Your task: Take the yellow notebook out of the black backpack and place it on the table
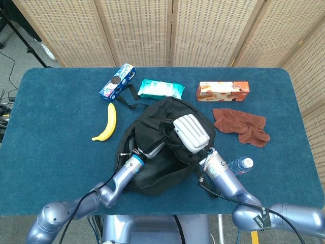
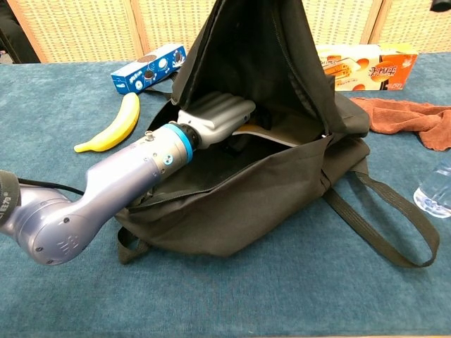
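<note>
The black backpack (image 1: 152,168) lies mid-table, its mouth facing me. My right hand (image 1: 191,133) grips the bag's top and holds it up like a tent (image 2: 261,56). My left hand (image 2: 215,118) is inside the opening, fingers curled over the near end of the yellow notebook (image 2: 285,134). Only a pale thin edge of the notebook shows, running right from the hand under the raised flap. The grip itself is hidden by the fingers. In the head view the left wrist (image 1: 133,163) disappears into the bag.
A banana (image 1: 106,122) and a blue cookie box (image 1: 117,81) lie left of the bag. A teal wipes pack (image 1: 161,89) and an orange biscuit box (image 1: 223,90) sit behind it. A brown cloth (image 1: 241,125) and a water bottle (image 1: 237,165) are on the right. A strap (image 2: 387,225) loops out to the front right.
</note>
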You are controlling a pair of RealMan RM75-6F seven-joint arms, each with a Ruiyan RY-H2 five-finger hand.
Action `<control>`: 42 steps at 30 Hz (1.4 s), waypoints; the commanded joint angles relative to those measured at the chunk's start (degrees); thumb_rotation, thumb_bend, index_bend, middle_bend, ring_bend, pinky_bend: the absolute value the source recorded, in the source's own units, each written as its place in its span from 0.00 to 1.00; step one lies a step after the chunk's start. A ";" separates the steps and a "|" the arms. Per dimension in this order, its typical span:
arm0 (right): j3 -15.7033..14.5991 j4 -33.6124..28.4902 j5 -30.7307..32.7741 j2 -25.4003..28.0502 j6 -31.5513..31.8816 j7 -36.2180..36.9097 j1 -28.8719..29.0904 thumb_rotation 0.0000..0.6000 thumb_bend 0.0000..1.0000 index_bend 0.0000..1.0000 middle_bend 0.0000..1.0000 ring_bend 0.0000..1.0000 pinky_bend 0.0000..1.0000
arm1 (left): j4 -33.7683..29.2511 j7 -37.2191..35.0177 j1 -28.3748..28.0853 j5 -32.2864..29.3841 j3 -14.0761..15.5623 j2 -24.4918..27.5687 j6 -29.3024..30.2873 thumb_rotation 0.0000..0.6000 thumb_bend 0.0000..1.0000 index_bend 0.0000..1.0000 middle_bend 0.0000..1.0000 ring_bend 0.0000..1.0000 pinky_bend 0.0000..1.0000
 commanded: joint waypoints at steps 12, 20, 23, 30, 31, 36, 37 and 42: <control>0.35 2.08 1.19 -0.15 0.26 -0.14 0.16 1.00 0.56 0.65 0.67 0.56 0.60 | 1.12 -8.27 3.63 6.27 4.45 2.51 11.75 1.00 0.66 0.77 0.43 0.37 0.49; 0.65 5.70 4.13 -2.04 0.41 -2.10 1.05 1.00 0.56 0.65 0.67 0.56 0.60 | -10.10 -8.83 8.16 9.29 7.89 11.46 17.31 1.00 0.65 0.77 0.44 0.37 0.49; 1.44 6.68 6.29 -2.69 0.69 -3.48 1.67 1.00 0.56 0.65 0.67 0.56 0.60 | -13.85 -8.33 9.42 9.80 8.54 14.22 18.38 1.00 0.65 0.78 0.44 0.37 0.49; 2.21 8.53 10.49 -3.23 0.86 -7.38 2.98 1.00 0.56 0.65 0.67 0.56 0.60 | -21.79 -8.46 11.49 11.26 9.47 19.34 20.74 1.00 0.65 0.78 0.45 0.37 0.49; 2.20 9.10 11.05 -3.38 0.74 -7.88 3.20 1.00 0.56 0.65 0.67 0.56 0.60 | -23.02 -8.38 11.79 11.47 9.69 20.19 20.95 1.00 0.65 0.78 0.45 0.37 0.49; 2.03 12.03 13.40 -4.26 0.24 -9.28 3.92 1.00 0.56 0.65 0.67 0.56 0.60 | -29.99 -7.73 13.82 12.87 10.63 25.21 23.20 1.00 0.65 0.78 0.45 0.37 0.49; 1.91 12.49 13.64 -4.41 0.25 -9.42 3.92 1.00 0.56 0.65 0.67 0.56 0.60 | -31.09 -7.67 14.19 13.07 10.68 26.08 23.67 1.00 0.65 0.78 0.45 0.37 0.49; 1.41 13.98 14.94 -5.25 0.27 -9.17 3.57 1.00 0.56 0.65 0.67 0.56 0.60 | -35.99 -7.82 15.73 13.78 10.45 30.38 25.52 1.00 0.65 0.78 0.45 0.37 0.49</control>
